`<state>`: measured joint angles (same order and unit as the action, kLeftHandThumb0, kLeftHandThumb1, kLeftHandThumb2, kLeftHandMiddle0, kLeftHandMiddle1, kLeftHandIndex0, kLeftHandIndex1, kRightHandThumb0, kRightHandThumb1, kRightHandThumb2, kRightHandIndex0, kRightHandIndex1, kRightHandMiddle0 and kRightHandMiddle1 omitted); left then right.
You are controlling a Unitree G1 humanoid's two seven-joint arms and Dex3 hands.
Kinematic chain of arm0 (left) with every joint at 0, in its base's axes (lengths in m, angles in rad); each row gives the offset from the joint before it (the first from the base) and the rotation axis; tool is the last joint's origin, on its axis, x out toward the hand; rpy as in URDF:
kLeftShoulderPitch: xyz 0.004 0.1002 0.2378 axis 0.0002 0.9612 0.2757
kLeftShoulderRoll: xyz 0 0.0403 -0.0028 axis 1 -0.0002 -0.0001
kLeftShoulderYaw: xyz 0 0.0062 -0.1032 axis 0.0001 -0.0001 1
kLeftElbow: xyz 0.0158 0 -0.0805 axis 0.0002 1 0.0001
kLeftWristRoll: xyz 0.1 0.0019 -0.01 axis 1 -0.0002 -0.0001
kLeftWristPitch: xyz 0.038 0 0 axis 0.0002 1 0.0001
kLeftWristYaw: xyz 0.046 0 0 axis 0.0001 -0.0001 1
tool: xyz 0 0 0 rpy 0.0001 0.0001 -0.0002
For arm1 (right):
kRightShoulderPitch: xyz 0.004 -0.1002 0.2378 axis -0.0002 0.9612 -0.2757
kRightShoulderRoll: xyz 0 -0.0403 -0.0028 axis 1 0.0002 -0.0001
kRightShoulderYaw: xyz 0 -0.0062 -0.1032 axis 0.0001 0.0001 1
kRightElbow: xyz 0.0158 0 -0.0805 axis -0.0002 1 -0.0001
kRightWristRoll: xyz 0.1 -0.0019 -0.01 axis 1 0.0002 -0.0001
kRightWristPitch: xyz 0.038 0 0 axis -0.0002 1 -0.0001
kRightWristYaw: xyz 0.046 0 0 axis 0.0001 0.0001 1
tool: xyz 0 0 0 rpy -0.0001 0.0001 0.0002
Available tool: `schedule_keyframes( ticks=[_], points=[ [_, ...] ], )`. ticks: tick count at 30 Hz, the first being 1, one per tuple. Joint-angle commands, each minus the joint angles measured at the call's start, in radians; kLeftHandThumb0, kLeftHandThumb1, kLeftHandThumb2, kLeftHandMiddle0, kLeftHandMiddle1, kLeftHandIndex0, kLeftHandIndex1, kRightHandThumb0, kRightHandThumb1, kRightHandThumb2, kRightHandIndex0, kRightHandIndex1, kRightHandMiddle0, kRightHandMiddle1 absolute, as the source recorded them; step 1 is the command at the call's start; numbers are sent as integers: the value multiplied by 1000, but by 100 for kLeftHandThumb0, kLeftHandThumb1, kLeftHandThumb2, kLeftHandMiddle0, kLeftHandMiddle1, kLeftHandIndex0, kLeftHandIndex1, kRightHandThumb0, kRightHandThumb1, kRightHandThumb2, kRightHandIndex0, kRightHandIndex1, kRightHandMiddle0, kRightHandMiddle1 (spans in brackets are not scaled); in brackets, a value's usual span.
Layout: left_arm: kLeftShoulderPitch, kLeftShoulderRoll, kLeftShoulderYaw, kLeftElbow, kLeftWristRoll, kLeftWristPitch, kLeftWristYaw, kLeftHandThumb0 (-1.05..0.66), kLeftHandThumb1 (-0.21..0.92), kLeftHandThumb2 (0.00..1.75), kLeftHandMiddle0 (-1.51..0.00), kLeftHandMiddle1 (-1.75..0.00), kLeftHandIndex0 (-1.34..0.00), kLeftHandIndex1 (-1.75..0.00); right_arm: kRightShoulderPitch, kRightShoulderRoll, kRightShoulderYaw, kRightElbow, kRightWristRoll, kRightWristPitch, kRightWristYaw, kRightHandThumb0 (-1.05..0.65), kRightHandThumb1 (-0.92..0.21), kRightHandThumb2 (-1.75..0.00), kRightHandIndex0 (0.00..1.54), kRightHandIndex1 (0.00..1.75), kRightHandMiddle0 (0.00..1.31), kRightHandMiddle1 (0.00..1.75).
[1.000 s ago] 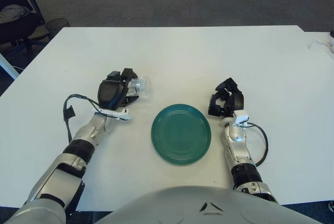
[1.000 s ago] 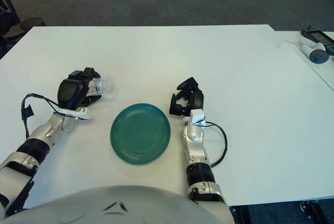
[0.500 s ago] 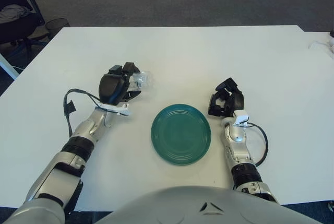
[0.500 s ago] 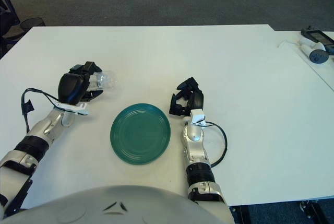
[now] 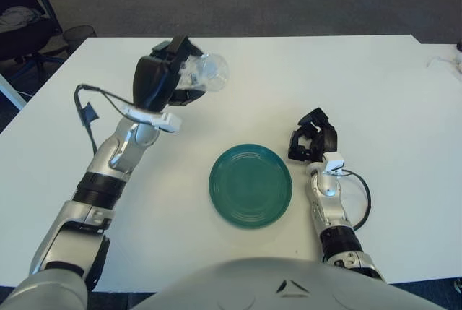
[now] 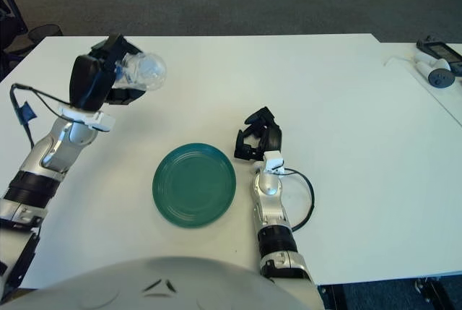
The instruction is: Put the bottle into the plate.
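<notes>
A grey carpeted office floor is showing behind a wide white counter, with a dark chair standing off its far left corner and a small white device lying on a neighbouring surface at the right.

The left hand is hovering above the counter's left half, raised clear of the surface, its black fingers curling around a clear plastic bottle. The bottle is lying roughly sideways in the grip, its rounded transparent end sticking out to the right of the fingers and its other end hidden inside the palm. One finger is pressing over the top of the bottle while another is showing beneath it, so the bottle is sitting clamped between them, nowhere touching the counter.

A green round plate is lying flat on the counter near the front edge, below and to the right of the held bottle and well apart from it.

The right hand is showing just to the right of the plate, its fingers curling inward and gripping nothing. A black cable is looping beside its wrist.
</notes>
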<state>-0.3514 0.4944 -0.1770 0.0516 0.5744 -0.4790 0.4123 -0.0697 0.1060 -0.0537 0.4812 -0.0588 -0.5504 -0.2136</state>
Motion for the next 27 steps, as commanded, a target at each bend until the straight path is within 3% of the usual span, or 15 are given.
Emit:
schedule_keyframes(
  ticks=[1, 5, 11, 18, 21, 27],
  points=[
    [-14, -13, 17, -40, -36, -14, -57, -46, 33, 129, -116, -175, -59, -175, 84, -8, -24, 107, 27, 17, 11, 0, -7, -158, 83, 166, 57, 175],
    [-12, -50, 0, -122, -87, -6, -149, -46, 33, 129, -115, -175, -59, -175, 79, -10, -26, 118, 32, 4, 25, 0, -7, -159, 82, 167, 57, 175],
    [-10, -120, -65, -239, -153, 78, -326, -47, 31, 132, -115, -175, -61, -175, 66, -8, -33, 139, 20, -10, 17, 0, -7, -159, 81, 168, 57, 175],
    [11, -90, -85, -264, -269, 33, -522, -47, 31, 132, -114, -175, -61, -175, 68, -4, -30, 129, 10, -7, 8, 0, -7, -157, 82, 166, 57, 175],
    [20, -73, -102, -266, -274, -10, -580, -47, 31, 132, -114, -175, -61, -175, 71, 0, -29, 117, 6, -1, -2, 0, -8, -157, 82, 165, 57, 175],
    [37, -68, -144, -273, -244, -16, -667, -46, 33, 130, -114, -175, -60, -175, 71, 5, -25, 105, -22, 11, -47, 0, -5, -160, 84, 166, 59, 175]
  ],
)
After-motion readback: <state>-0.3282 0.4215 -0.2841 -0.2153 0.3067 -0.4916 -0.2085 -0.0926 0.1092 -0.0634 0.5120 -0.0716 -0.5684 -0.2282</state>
